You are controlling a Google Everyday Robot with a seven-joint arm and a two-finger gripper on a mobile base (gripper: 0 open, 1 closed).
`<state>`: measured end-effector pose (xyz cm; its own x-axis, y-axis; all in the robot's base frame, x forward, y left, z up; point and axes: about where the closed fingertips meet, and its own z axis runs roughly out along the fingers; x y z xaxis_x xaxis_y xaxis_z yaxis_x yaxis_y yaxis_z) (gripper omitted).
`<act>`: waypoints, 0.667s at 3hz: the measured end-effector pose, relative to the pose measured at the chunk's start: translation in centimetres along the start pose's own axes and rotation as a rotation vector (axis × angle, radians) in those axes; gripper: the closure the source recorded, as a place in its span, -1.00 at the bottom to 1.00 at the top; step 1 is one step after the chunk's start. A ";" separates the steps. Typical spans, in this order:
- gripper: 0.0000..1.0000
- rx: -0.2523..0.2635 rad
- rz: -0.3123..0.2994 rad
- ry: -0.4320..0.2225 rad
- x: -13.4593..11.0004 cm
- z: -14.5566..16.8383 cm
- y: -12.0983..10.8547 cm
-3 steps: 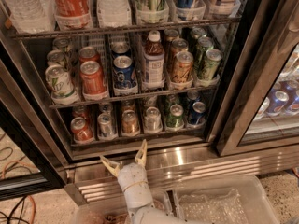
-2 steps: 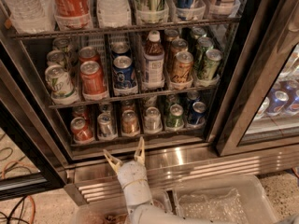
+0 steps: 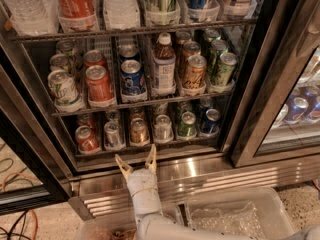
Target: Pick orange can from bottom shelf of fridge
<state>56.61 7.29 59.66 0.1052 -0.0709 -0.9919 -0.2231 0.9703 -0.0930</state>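
The fridge (image 3: 250, 114) stands open with wire shelves. The bottom shelf (image 3: 150, 145) holds a row of short cans in clear trays. The orange can (image 3: 138, 131), coppery with a silver top, stands third from the left, between a silver can (image 3: 113, 134) and another silver can (image 3: 162, 127). A red can (image 3: 86, 139) is at the left end. My gripper (image 3: 136, 162) is open and empty, its two tan fingers pointing up just below the shelf's front edge, right under the orange can.
The shelf above (image 3: 145, 101) holds taller cans, a tan-orange can (image 3: 194, 71) and a bottle (image 3: 164, 64). The ribbed steel base panel (image 3: 210, 176) lies behind my wrist. A clear plastic bin (image 3: 240, 214) sits below. The glass door frame (image 3: 260, 84) stands at right.
My gripper has moved slightly toward the bottom shelf's front edge, staying open under the orange can. The cans have not moved.
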 end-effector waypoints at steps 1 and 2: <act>-0.36 0.030 0.009 0.003 0.3 0.6 -0.6; -0.32 0.043 0.010 -0.004 0.0 1.2 -0.8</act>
<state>57.93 6.74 59.79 0.1076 -0.0605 -0.9924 -0.1822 0.9800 -0.0795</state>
